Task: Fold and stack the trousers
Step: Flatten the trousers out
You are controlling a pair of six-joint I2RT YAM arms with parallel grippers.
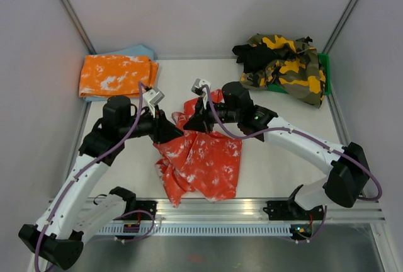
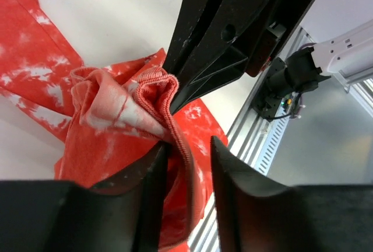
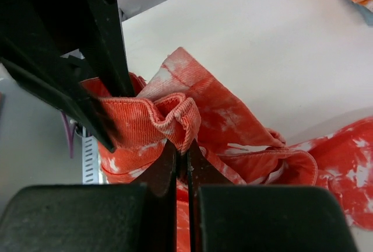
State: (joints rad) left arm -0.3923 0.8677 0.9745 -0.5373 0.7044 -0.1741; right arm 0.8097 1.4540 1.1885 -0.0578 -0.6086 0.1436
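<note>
green bin (image 1: 325,73) back right | blue cloth (image 1: 135,50) back left | white table (image 1: 277,165)

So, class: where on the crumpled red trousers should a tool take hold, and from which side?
Best by the ribbed hem of the red trousers, standing up as a fold at their far end; come from the side, nearly level, tool straddling it.

Pale table (image 1: 277,158) holds red trousers (image 1: 201,162), orange pair (image 1: 116,75), camouflage pair (image 1: 286,64).
</note>
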